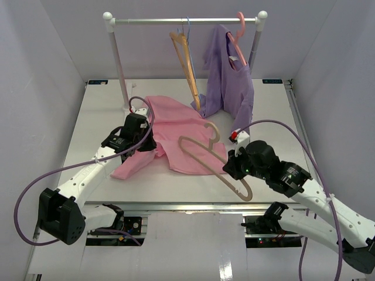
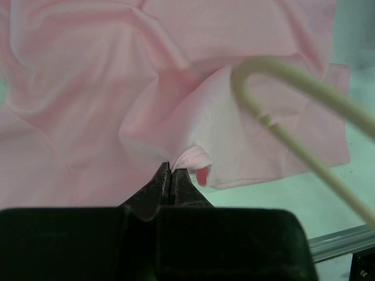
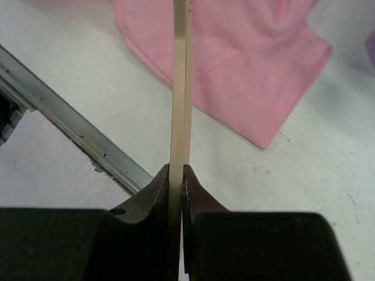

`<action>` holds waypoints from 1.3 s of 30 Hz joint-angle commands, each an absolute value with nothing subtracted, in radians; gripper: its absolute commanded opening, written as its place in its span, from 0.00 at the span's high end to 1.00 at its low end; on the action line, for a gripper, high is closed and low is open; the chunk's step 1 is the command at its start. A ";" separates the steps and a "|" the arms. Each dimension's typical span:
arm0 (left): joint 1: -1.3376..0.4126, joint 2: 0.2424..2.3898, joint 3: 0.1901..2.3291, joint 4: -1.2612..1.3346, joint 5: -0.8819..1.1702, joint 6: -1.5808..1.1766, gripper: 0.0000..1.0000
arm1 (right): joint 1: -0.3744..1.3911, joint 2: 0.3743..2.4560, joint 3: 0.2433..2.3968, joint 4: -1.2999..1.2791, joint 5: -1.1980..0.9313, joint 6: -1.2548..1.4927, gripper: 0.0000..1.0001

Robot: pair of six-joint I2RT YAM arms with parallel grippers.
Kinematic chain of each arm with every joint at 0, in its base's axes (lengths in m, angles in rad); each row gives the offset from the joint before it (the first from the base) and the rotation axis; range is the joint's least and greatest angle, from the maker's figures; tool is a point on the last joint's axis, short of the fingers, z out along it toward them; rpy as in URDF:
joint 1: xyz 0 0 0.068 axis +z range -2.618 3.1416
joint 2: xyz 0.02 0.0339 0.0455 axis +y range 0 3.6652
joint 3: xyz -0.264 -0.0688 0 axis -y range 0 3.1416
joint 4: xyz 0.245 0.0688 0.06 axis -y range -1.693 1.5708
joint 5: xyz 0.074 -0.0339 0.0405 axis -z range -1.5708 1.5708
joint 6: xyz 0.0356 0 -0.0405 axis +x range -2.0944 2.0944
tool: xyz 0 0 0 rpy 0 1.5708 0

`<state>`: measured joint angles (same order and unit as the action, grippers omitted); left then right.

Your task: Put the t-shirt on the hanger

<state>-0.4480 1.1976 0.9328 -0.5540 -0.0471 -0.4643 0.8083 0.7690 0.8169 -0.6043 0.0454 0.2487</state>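
Observation:
The light pink t-shirt [image 1: 176, 126] lies crumpled on the white table, left of centre. My left gripper [image 1: 145, 144] sits at its left side, shut on a fold of the cloth near the collar; in the left wrist view the closed tips [image 2: 171, 171] pinch the t-shirt [image 2: 117, 88] beside a small fold of darker pink cloth. The beige hanger [image 1: 248, 193] lies slanted over the shirt's right edge, hook pointing to the back. My right gripper [image 1: 229, 164] is shut on its bar; the right wrist view shows the hanger [image 3: 180, 88] clamped between the jaws, with the t-shirt [image 3: 246, 58] beyond. The hanger's rounded end also shows in the left wrist view [image 2: 258, 67].
A clothes rack [image 1: 184, 21] stands at the back with an orange hanger [image 1: 186, 61] and a purple shirt [image 1: 231, 82] on a pink hanger [image 1: 237, 41]. An aluminium rail [image 1: 187, 206] runs along the table's front edge. Grey walls close both sides.

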 commanded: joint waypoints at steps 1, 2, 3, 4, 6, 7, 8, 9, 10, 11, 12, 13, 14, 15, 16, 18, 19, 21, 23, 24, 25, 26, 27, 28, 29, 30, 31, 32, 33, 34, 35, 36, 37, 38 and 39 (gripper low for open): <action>-0.443 1.211 0.984 -0.567 -0.054 -0.471 1.00 | 0.977 0.697 0.760 -0.493 0.091 0.314 0.92; -0.443 1.212 0.985 -0.568 -0.055 -0.471 1.00 | 1.016 0.675 0.736 -0.482 0.109 0.327 0.92; -0.443 1.213 0.985 -0.570 -0.055 -0.470 1.00 | 1.049 0.664 0.718 -0.474 0.126 0.334 0.92; -0.443 1.213 0.985 -0.571 -0.056 -0.469 1.00 | 1.076 0.646 0.708 -0.466 0.133 0.342 0.92; -0.443 1.216 0.986 -0.572 -0.058 -0.467 1.00 | 1.113 0.612 0.686 -0.457 0.152 0.351 0.92; -0.443 1.216 0.985 -0.573 -0.060 -0.466 1.00 | 1.125 0.609 0.684 -0.458 0.161 0.352 0.92; -0.443 1.216 0.985 -0.576 -0.062 -0.464 1.00 | 1.136 0.601 0.678 -0.462 0.170 0.355 0.92; -0.443 1.218 0.986 -0.578 -0.068 -0.462 1.00 | 1.147 0.596 0.677 -0.464 0.178 0.356 0.92; -0.443 1.221 0.988 -0.581 -0.075 -0.461 1.00 | 1.157 0.591 0.676 -0.465 0.184 0.357 0.92; -0.443 1.224 0.989 -0.584 -0.082 -0.459 1.00 | 1.164 0.588 0.679 -0.467 0.188 0.357 0.92; -0.442 1.228 0.990 -0.586 -0.088 -0.457 1.00 | 1.169 0.586 0.683 -0.470 0.193 0.356 0.92; -0.442 1.233 0.992 -0.588 -0.093 -0.453 1.00 | 1.173 0.584 0.691 -0.479 0.199 0.354 0.92; -0.442 1.237 0.994 -0.590 -0.098 -0.451 1.00 | 1.177 0.582 0.699 -0.488 0.204 0.352 0.92; -0.442 1.239 0.995 -0.595 -0.101 -0.451 1.00 | 1.178 0.577 0.710 -0.499 0.205 0.348 0.92; -0.442 1.240 0.997 -0.595 -0.100 -0.450 1.00 | 1.179 0.572 0.717 -0.501 0.204 0.346 0.92; -0.442 1.241 0.995 -0.595 -0.099 -0.448 1.00 | 1.181 0.568 0.725 -0.499 0.196 0.339 0.92; -0.442 1.238 0.994 -0.594 -0.097 -0.449 1.00 | 1.180 0.568 0.732 -0.496 0.190 0.335 0.92; -0.440 1.235 0.995 -0.596 -0.091 -0.449 1.00 | 1.181 0.577 0.743 -0.482 0.181 0.329 0.92; -0.440 1.229 0.994 -0.598 -0.091 -0.448 1.00 | 1.182 0.595 0.754 -0.470 0.175 0.322 0.92; -0.440 1.226 0.995 -0.600 -0.091 -0.447 1.00 | 1.183 0.605 0.757 -0.460 0.174 0.318 0.92; -0.440 1.223 0.996 -0.603 -0.091 -0.446 1.00 | 1.183 0.616 0.761 -0.450 0.171 0.313 0.92; -0.440 1.222 0.997 -0.603 -0.091 -0.445 1.00 | 1.183 0.624 0.763 -0.444 0.167 0.310 0.92; -0.440 1.219 0.997 -0.604 -0.090 -0.443 1.00 | 1.183 0.631 0.766 -0.436 0.167 0.310 0.92; -0.440 1.219 0.995 -0.605 -0.089 -0.442 1.00 | 1.183 0.643 0.767 -0.424 0.168 0.306 0.92; -0.441 1.217 0.994 -0.606 -0.086 -0.442 1.00 | 1.183 0.653 0.769 -0.414 0.170 0.303 0.92; -0.441 1.215 0.993 -0.606 -0.082 -0.442 1.00 | 1.183 0.659 0.770 -0.406 0.170 0.301 0.92; -0.440 1.216 0.990 -0.604 -0.078 -0.442 1.00 | 1.183 0.662 0.772 -0.396 0.166 0.299 0.92; -0.440 1.215 0.989 -0.604 -0.078 -0.442 1.00 | 1.183 0.666 0.773 -0.396 0.166 0.298 0.92; -0.440 1.215 0.987 -0.603 -0.078 -0.445 1.00 | 1.183 0.674 0.776 -0.390 0.163 0.298 0.92; -0.440 1.212 0.986 -0.601 -0.077 -0.445 1.00 | 1.183 0.678 0.776 -0.380 0.163 0.298 0.92; -0.440 1.210 0.985 -0.600 -0.075 -0.444 1.00 | 1.183 0.683 0.774 -0.377 0.162 0.297 0.92; -0.440 1.209 0.983 -0.598 -0.074 -0.443 1.00 | 1.183 0.689 0.772 -0.374 0.161 0.296 0.92; -0.440 1.207 0.986 -0.600 -0.074 -0.442 1.00 | 1.184 0.693 0.770 -0.371 0.158 0.298 0.92; -0.440 1.208 0.986 -0.600 -0.078 -0.439 1.00 | 1.185 0.696 0.768 -0.368 0.152 0.298 0.92; -0.440 1.211 0.987 -0.600 -0.084 -0.437 1.00 | 1.187 0.698 0.767 -0.365 0.149 0.298 0.92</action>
